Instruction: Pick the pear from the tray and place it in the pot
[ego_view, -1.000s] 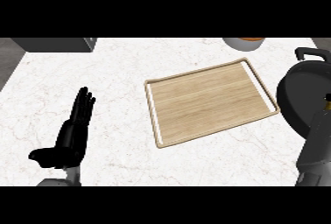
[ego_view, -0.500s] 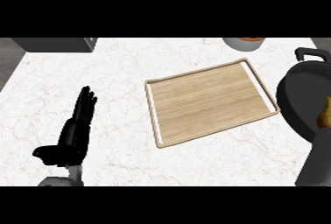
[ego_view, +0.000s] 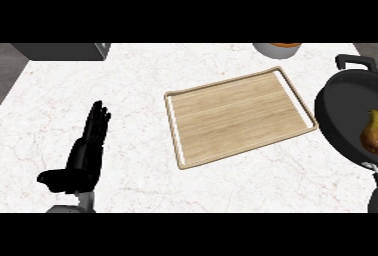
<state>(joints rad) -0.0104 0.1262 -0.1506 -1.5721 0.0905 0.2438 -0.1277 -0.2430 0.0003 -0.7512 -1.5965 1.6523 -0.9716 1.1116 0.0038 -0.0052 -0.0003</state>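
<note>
My left hand (ego_view: 83, 150): flat open, empty | pear (ego_view: 369, 132) in pot (ego_view: 336, 115), far right of it beyond tray (ego_view: 236, 117) | right hand unseen; best lifted clear of rim.

Yellow-brown pear (ego_view: 369, 134) is sitting inside dark pot (ego_view: 330, 112) at right edge; wooden tray (ego_view: 236, 119) is lying flat just left.
</note>
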